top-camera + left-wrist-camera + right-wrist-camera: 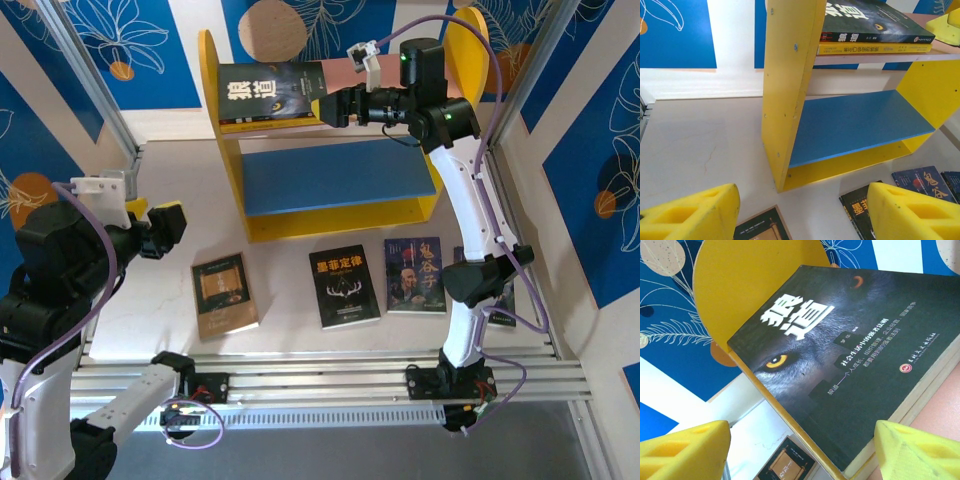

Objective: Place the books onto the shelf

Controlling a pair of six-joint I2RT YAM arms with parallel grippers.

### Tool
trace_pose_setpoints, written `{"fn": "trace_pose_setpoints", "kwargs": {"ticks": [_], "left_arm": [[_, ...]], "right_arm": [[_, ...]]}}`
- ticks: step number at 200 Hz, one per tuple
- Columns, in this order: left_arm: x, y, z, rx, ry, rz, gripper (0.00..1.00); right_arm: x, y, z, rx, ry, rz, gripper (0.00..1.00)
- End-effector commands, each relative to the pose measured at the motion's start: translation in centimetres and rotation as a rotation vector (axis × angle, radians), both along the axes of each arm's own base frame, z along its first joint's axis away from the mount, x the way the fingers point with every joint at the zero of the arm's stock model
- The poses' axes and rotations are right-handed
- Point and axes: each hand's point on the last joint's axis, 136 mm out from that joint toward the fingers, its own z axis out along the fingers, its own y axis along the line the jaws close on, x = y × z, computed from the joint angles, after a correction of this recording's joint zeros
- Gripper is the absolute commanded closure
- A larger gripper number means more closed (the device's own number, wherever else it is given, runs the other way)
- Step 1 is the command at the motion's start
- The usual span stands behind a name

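The right arm [468, 195] stretched level into the top of the shelf [340, 218]. The right gripper [330, 107] sat jaws apart, just beside the wolf-cover book [268, 92]. Left of the shelf, the left gripper [168, 228] hovered with fingers spread and empty.

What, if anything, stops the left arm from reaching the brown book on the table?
Probably nothing, so likely yes: the brown book lies flat well below the open left claw, with no other thing between them.

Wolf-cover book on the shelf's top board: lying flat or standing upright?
Lying flat: the wolf-cover book rests cover-up on a yellow-spined book on the pink board.
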Motion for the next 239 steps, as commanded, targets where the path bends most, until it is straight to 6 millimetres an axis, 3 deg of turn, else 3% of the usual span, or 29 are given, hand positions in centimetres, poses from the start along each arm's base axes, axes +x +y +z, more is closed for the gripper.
{"fn": "trace_pose_setpoints", "kwargs": {"ticks": [1,59,90,127,154,171,192,239], "left_arm": [[-0.3,0.5,0.6,-0.008,-0.025,0.023,0.32],[-0.3,0.5,0.5,-0.010,-0.022,0.024,0.32],[-0.2,0.3,0.0,-0.017,-0.007,0.020,0.32],[0.8,0.1,-2.5,-0.034,0.053,0.034,0.33],[1.7,0.0,-6.5,-0.075,0.133,0.066,0.33],[2.4,-0.7,-10.0,-0.125,0.194,0.067,0.33],[3.2,-1.7,-15.3,-0.194,0.301,0.070,0.33],[3.9,-4.1,-25.9,-0.380,0.504,0.077,0.35]], "right_arm": [[-2.3,0.8,0.7,0.019,0.009,0.089,0.25],[-0.5,-0.6,0.6,0.010,0.014,-0.013,0.25],[-0.6,-1.5,1.4,0.018,-0.012,-0.041,0.25],[-1.9,-3.3,2.5,0.007,-0.062,-0.083,0.25],[-3.7,-4.9,2.1,-0.031,-0.087,-0.137,0.26],[-5.0,-6.1,0.1,-0.059,-0.073,-0.185,0.25],[-6.8,-7.5,-3.7,-0.108,-0.036,-0.263,0.25],[-10.4,-9.8,-17.9,-0.282,0.198,-0.407,0.26]]}}
